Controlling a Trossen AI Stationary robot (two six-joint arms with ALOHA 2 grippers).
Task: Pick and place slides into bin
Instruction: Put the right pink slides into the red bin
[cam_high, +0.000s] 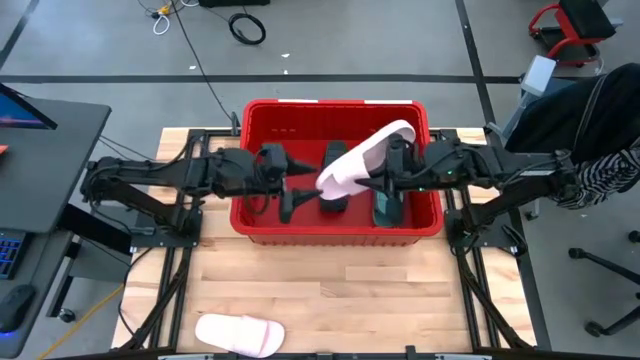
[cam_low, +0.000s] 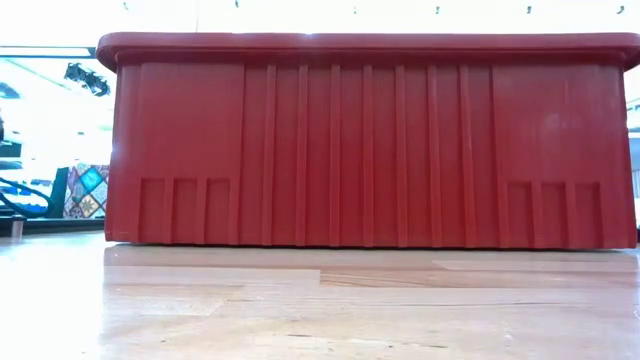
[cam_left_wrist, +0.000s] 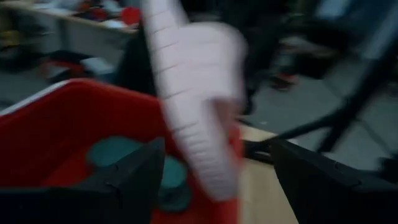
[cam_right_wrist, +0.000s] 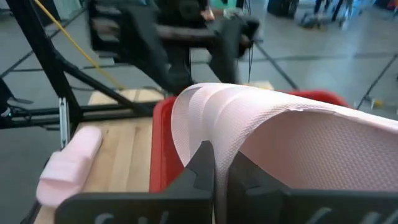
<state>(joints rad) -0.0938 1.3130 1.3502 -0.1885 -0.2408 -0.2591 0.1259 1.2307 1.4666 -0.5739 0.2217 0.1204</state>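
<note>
A pale pink slide (cam_high: 362, 158) hangs tilted above the red bin (cam_high: 262, 226), clamped in the right pincer (cam_high: 385, 172), whose two dark fingers close on the sandal's edge in the right wrist view (cam_right_wrist: 214, 171). The sandal stretches away from that pincer toward the bin's middle, its far end hanging over the bin's interior.

Below the right pincer, a teal slide (cam_high: 386, 207) lies on the bin floor; the left wrist view shows it as a green shape (cam_left_wrist: 134, 160) just past the left arm's fingers. A black slide (cam_high: 334, 180) rests in the bin between the two pincers.

The left pincer (cam_high: 290, 200) hovers above the bin, just beside the held sandal, its fingers spread apart and gripping nothing.

A second pale pink slide (cam_high: 240, 333) lies on the wooden surface (cam_high: 400, 310), well apart from both pincers, near the front edge on the left arm's side.

The low view is filled by the bin's ribbed red wall (cam_low: 370, 150). No brand, label or writing can be read on any item.
</note>
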